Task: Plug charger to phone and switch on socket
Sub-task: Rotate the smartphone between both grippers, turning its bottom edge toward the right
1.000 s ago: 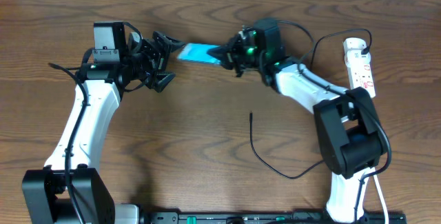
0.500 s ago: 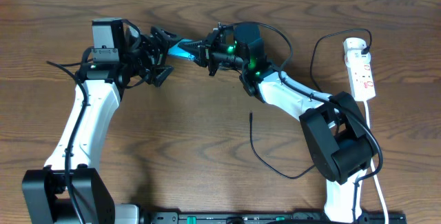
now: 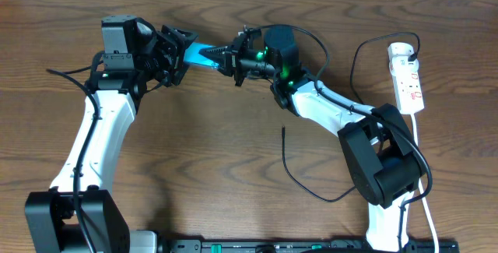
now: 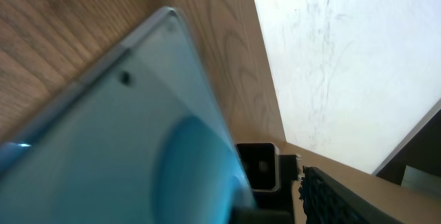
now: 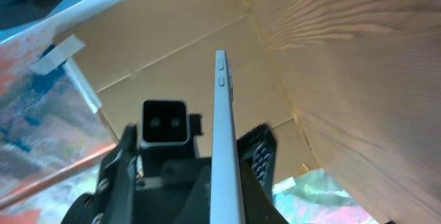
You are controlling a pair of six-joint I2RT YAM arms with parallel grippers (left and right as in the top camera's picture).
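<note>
The tabletop (image 3: 194, 152) carries the socket and the charger. The phone seems to be lifted clear of it, between my two hands.

My right hand (image 3: 232, 58) comes in from 3 o'clock. It is clamped tight on the phone, which it holds on edge, so my right wrist view shows only the thin side with its buttons. My left hand (image 3: 180, 50) meets it from 9 o'clock, fingers either side of the phone's far end. They have not bitten yet; my left wrist view is half filled by blue screen and shows no fingers.

The socket (image 3: 408, 78) lies well apart at the 3 o'clock edge of the tabletop. The phone (image 3: 204, 53) sits near 11 o'clock from the tabletop's middle. The charger (image 3: 299, 184) loops loosely at 5 o'clock, and its plug tip (image 3: 284, 131) points toward 12, untouched.

I judge this to be a handover, well before the plugging itself. Next, my left hand needs a firm hold on the phone, then my right can let go. The right is then free to reach down to 5 o'clock and pinch the cable just behind the tip. Switching on the socket comes last.
</note>
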